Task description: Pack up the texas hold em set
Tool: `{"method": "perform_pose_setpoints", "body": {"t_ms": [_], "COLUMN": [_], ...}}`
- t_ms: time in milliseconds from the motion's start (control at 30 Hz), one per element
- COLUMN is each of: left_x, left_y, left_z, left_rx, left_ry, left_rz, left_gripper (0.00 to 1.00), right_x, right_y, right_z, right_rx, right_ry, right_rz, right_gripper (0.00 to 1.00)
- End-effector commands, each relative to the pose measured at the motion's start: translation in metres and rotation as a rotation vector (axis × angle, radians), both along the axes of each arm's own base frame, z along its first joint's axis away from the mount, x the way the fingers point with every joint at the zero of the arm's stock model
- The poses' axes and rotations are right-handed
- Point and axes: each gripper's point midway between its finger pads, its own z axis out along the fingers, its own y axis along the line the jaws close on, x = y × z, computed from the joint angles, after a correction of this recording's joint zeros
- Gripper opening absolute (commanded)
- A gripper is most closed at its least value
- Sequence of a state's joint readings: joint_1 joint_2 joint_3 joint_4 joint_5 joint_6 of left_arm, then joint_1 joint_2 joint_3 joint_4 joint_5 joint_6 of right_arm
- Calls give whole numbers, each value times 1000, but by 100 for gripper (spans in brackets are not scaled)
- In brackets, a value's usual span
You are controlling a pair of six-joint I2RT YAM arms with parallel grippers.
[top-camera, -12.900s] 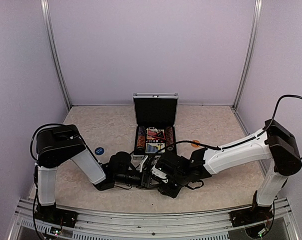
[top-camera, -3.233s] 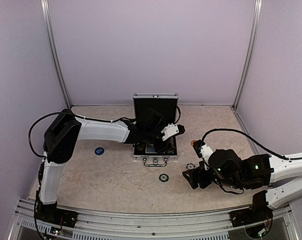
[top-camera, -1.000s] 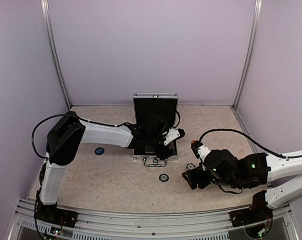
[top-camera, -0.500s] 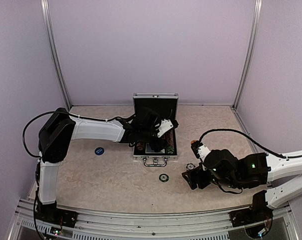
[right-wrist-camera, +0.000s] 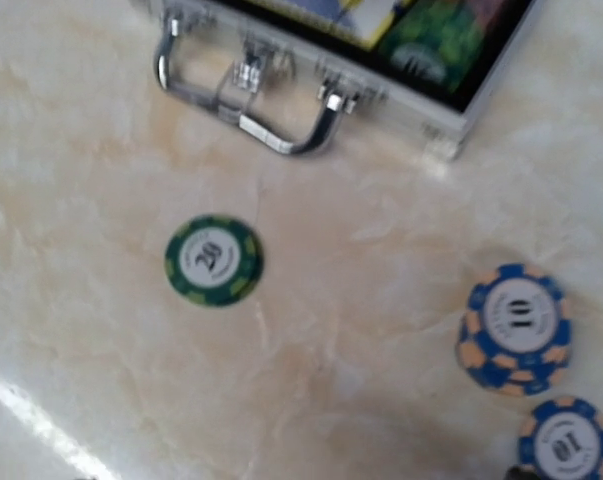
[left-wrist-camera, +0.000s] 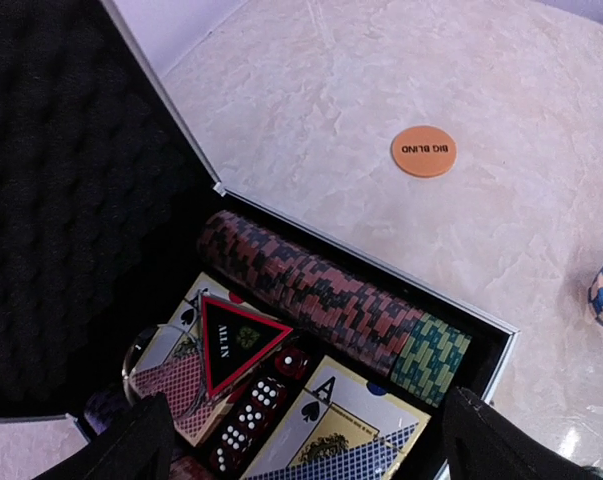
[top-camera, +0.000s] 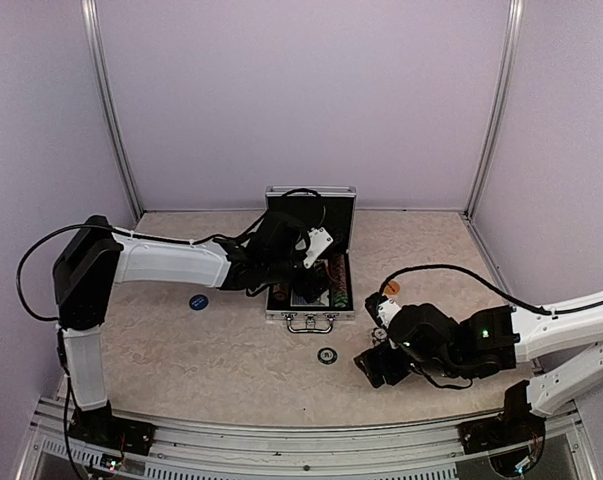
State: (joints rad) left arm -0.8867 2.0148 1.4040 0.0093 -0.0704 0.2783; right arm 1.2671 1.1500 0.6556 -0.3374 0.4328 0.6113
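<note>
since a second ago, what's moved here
The left gripper has pulled back from low in the open case toward its lid, jaws wide apart. The right gripper has shifted left toward the green chip. Case, green chip and blue disc stayed put.

The left end effector [top-camera: 314, 243] is pulling up and back from the open ribbed silver aluminium case [top-camera: 309, 313], jaws widening; the right end effector [top-camera: 369, 366] is sliding left toward the green striped poker chip [top-camera: 327, 354].

One chip [top-camera: 327, 355] lies before the case [top-camera: 341, 222], a disc [top-camera: 198, 301] left of it
</note>
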Motion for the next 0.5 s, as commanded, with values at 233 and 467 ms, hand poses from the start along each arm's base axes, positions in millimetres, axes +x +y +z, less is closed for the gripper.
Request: {"method": "perform_pose_setpoints", "body": {"t_ms": [233, 467], "left_x": [-34, -52], "left_y": [43, 104], "left_z": [76, 68], "left_rx": [-259, -248], "left_ry": [34, 61], "left_rz": [317, 591], "left_gripper": [99, 99], "right_x": [11, 14], "right_y": [44, 73], "right_z": [-36, -54], "right_rx": [-167, -219], "right_ry": [157, 314], "right_rz": [42, 84], "right_gripper": [87, 86]}}
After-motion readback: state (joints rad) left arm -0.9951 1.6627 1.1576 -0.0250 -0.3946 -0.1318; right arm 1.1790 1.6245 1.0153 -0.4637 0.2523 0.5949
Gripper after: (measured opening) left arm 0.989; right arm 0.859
